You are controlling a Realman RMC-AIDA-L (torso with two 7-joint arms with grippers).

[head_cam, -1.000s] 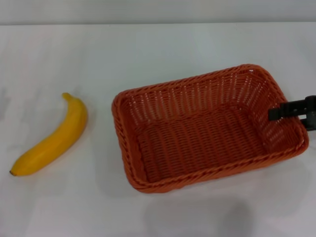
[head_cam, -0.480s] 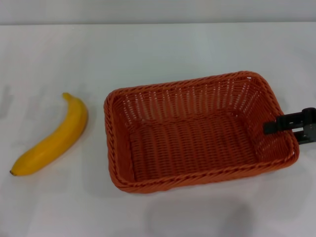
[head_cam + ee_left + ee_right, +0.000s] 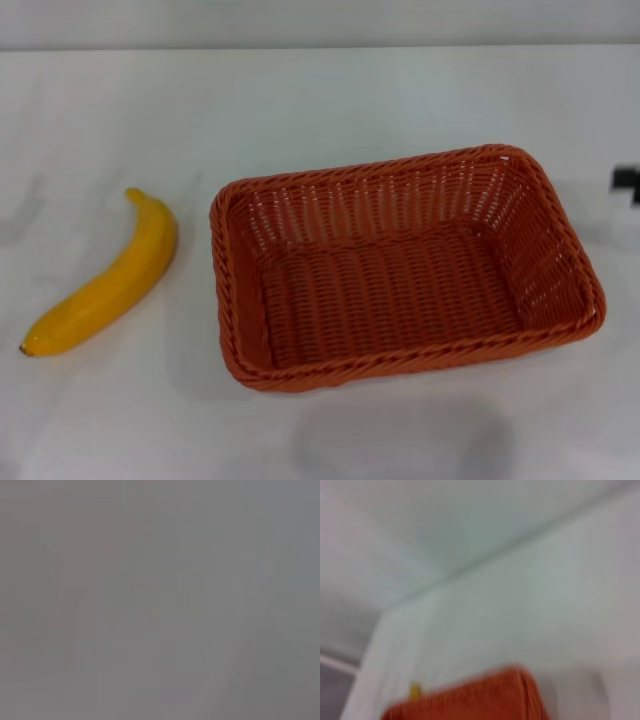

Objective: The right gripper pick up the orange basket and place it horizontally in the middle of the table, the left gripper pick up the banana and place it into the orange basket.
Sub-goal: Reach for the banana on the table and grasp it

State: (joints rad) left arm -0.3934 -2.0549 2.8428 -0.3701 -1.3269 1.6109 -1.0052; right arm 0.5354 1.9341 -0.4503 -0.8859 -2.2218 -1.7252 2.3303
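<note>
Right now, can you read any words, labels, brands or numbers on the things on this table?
None. The banana carries no sticker, the orange basket has no tag or print, and the white table bears no marking. The left wrist view shows only plain grey.

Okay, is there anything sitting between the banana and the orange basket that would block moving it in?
Nothing visible does. The banana lies on bare white table to the left of the orange basket, apart from it, and the basket looks empty. The left gripper is out of view.
</note>
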